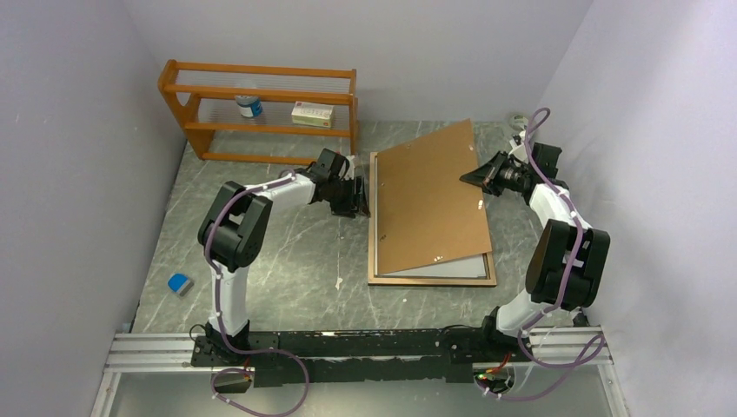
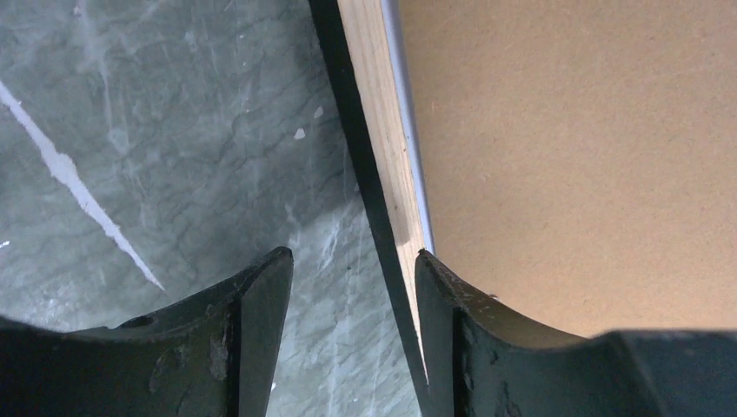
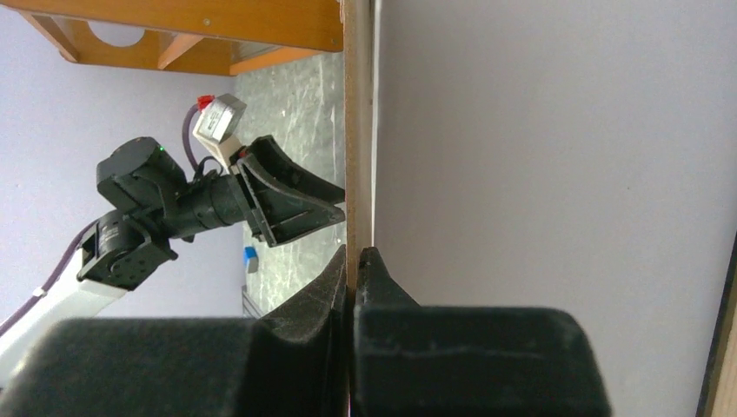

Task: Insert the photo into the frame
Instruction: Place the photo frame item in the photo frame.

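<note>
Top external gives you the layout: the frame (image 1: 430,281) lies flat on the table (image 1: 287,252) with its pale wooden back up. The brown backing board (image 1: 430,195) sits skewed over it, one far corner poking out past the far rail. Your right gripper (image 1: 476,176) has the board by its right edge. On the right wrist view its jaws are pressed together on that edge (image 3: 355,254), probably so the board can be swung square and lowered into the recess. A thin pale layer runs beside the board at the pinch, and you cannot tell whether it is caught too. The photo (image 1: 439,268) shows only as a white strip at the near end, lying inside the frame under the board. Your left gripper (image 1: 361,198) is spread across the left rail. On the left wrist view one finger hangs over the table, clear of the black outer edge, and the other sits at the inner lip beside the board (image 2: 565,156). That looks like a brace against sliding. You have open table left of the frame, with the shelf (image 1: 261,95) close by its far left corner, but the wall (image 1: 660,174) stands near your right arm.
</note>
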Motion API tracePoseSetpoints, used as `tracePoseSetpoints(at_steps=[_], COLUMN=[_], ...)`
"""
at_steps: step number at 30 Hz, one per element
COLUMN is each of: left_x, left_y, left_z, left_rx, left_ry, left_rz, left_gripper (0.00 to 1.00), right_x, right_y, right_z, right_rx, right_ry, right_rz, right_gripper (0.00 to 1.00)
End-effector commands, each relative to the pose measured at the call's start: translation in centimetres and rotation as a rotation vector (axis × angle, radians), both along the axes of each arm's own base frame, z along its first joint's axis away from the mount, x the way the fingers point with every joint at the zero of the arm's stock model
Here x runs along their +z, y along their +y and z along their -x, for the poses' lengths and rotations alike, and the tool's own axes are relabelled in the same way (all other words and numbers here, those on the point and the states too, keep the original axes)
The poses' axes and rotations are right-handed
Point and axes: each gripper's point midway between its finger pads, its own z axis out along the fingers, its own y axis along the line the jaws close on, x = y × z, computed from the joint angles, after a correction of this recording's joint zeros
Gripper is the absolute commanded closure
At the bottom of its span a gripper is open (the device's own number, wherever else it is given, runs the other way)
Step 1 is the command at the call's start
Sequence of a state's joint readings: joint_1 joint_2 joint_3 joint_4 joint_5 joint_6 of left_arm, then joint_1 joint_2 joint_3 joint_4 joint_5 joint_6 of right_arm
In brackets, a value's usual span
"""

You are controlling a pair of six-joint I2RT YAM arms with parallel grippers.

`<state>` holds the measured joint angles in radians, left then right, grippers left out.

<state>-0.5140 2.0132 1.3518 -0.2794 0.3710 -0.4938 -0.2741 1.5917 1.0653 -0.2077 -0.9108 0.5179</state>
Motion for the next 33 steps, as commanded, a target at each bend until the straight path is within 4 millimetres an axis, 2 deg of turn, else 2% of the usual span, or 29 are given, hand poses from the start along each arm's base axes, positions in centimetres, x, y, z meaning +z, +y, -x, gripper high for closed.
tracePoseSetpoints(at_steps=[1, 8, 17, 23, 33], left_x=[-0.6, -2.0, -3.2, -3.6, -4.1], left_y=[-1.0, -1.0, -0.5, -0.2, -0.1], left_z=[-0.3, -0.5, -0.2, -0.3, -0.2], left_rx=[-0.022, -0.013, -0.004, 0.003, 0.008], left_ry=[-0.009, 0.012, 0.029, 0.034, 0.040], left_rz=[0.048, 0.034, 0.003, -0.012, -0.020], left_gripper=[0.40, 0.41, 0.46, 0.45, 0.45], right_x=[1.1, -0.9, -1.1, -1.4, -1.2], right_y=[0.8, 0.7, 0.6, 0.2, 0.5], right_z=[0.1, 0.5, 1.3, 1.4, 2.8], right_rx=[0.045, 0.046, 0.063, 0.040, 0.040], right_ry=[-0.049, 0.050, 0.115, 0.121, 0.120], right_rz=[-0.028, -0.031, -0.023, 0.003, 0.015], right_gripper=[1.00, 1.00, 1.00, 1.00, 1.00])
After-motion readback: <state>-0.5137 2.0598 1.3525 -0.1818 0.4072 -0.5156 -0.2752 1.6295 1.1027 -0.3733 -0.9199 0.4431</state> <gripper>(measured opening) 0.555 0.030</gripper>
